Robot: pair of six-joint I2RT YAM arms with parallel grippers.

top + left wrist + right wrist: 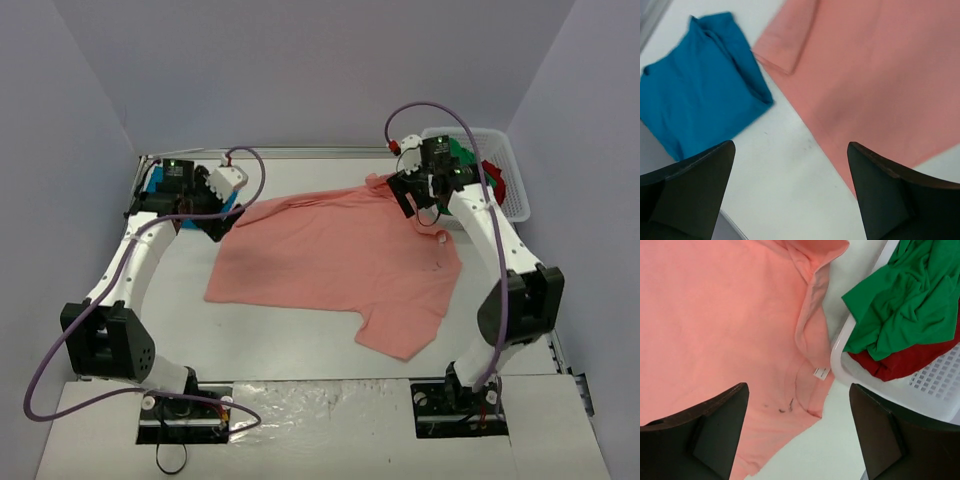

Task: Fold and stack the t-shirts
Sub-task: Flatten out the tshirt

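Top external view shows the salmon-pink t-shirt point(340, 255) spread out on the table point(280, 345). My left gripper point(791, 145) and right gripper point(798, 385) hover open near its far corners, holding nothing. I judge that folding is about to start; next both must pinch an edge.

Salmon-pink t-shirt point(340, 265), centre frame: plain, small dark smudges near the collar, white label. Teal-blue t-shirt point(695, 95), upper left: plain. Green t-shirt point(905, 305) and red t-shirt point(910, 362), upper right: both plain. Basket point(935, 385): white mesh. Table point(300, 350): white. Cables point(430, 104): purple. Walls point(300, 70): pale lilac.
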